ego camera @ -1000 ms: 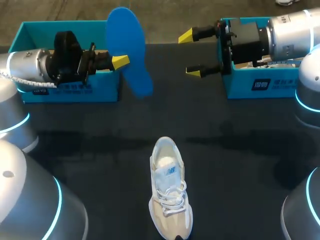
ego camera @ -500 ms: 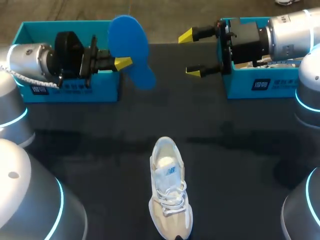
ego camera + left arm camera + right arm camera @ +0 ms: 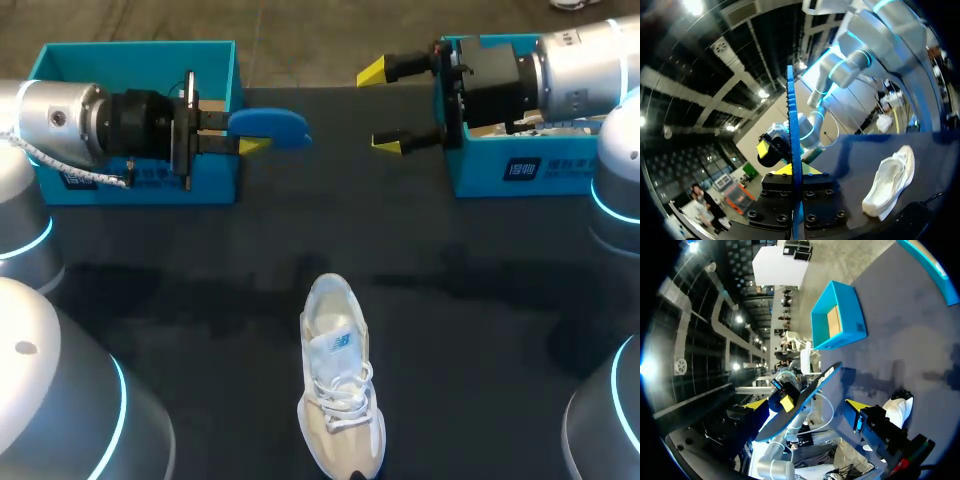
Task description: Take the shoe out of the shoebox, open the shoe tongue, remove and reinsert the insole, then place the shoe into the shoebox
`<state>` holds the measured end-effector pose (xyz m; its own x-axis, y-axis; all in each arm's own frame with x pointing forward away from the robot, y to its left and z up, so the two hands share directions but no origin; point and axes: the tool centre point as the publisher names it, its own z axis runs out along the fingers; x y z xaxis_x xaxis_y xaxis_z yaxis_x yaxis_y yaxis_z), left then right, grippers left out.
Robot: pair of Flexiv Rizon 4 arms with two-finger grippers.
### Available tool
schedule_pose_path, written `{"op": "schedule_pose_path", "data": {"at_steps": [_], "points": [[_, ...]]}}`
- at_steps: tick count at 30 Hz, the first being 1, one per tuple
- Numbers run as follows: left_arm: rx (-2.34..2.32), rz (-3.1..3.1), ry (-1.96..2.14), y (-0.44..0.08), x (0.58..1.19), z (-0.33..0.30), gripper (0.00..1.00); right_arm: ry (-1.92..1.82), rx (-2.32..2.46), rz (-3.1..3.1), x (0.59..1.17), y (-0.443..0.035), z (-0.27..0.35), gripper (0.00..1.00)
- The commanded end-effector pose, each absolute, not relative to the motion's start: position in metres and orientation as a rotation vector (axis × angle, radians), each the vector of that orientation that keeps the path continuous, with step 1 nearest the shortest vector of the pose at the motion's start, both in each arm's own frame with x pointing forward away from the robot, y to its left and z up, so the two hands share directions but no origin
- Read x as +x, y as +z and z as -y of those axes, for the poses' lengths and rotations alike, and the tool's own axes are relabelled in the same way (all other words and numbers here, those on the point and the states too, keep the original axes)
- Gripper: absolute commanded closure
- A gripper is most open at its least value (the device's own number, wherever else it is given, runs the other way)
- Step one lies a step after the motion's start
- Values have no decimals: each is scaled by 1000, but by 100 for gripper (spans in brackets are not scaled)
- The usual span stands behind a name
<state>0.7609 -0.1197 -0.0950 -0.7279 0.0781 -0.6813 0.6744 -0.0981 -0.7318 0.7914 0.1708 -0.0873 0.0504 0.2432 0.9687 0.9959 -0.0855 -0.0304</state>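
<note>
— How is the tabletop (image 3: pixel 150 260) lit?
— Dimly and evenly, from overhead. Soft, wide shadows of the left arm (image 3: pixel 60 120) and right arm (image 3: pixel 585 65) cross its middle. The pale shoe (image 3: pixel 340 385) near the front edge stands out brightest.
— Any glare?
— Ceiling lamps (image 3: pixel 695 6) flare white in both wrist views. Cyan rings (image 3: pixel 615 205) glow on the arms.

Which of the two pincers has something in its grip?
The left pincer: it is shut on the blue insole. The right pincer stands open, with nothing between its fingers.
</note>
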Motion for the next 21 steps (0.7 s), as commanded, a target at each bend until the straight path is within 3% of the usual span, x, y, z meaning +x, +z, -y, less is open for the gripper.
{"op": "schedule_pose_path", "data": {"at_steps": [1, 12, 21], "points": [[1205, -1411, -1413, -94, 769, 127, 100, -1112, -1471, 1318, 792, -88, -173, 0], [1321, -1168, -1118, -96, 771, 128, 100, -1112, -1471, 1318, 792, -88, -173, 0], [1290, -1179, -1118, -95, 772, 128, 100, -1112, -1471, 1318, 792, -88, -173, 0]]}}
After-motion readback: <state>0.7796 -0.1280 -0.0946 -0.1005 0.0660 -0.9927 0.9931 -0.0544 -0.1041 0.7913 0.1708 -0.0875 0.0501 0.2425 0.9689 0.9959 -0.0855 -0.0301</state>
